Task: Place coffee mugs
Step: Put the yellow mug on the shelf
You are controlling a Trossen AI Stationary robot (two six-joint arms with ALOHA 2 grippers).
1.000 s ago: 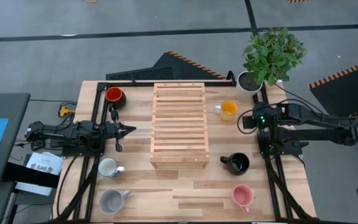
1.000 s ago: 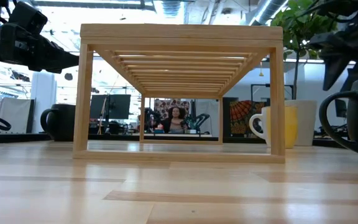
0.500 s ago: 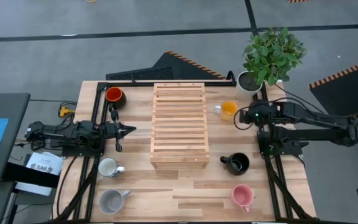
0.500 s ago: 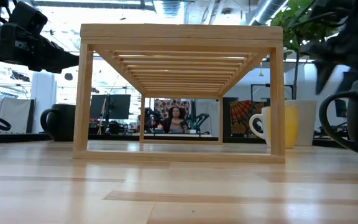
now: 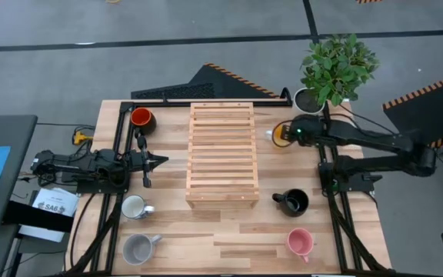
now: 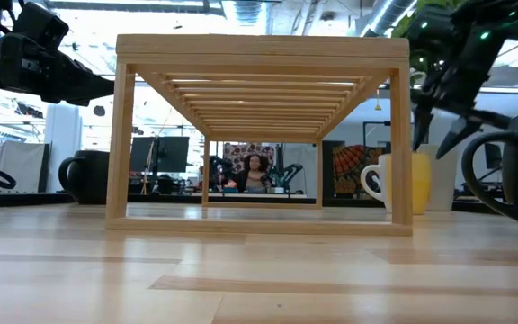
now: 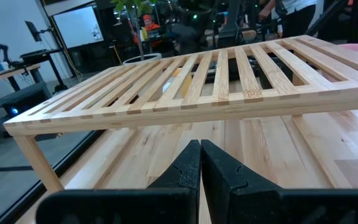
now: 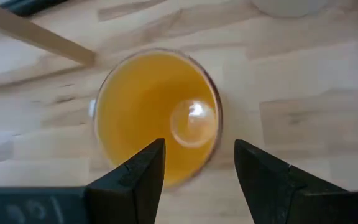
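The yellow-orange mug stands upright on the table right of the wooden slatted rack, handle toward the rack. My right gripper hangs open just above it, pointing down; one fingertip is over the mug's hollow, the other outside its rim. In the low view its fingers reach the mug's top. My left gripper waits shut, left of the rack. Standing apart are the red-orange, white, grey, black and pink mugs.
A potted plant in a white pot stands at the table's far right corner, close behind the right gripper. Black frame rails run along both table sides. A person sits in the room beyond the table.
My right gripper has moved toward the table's far edge and left, toward the rack, from beside the yellow-orange mug to right above it, tipping to point down. The mug has not moved.
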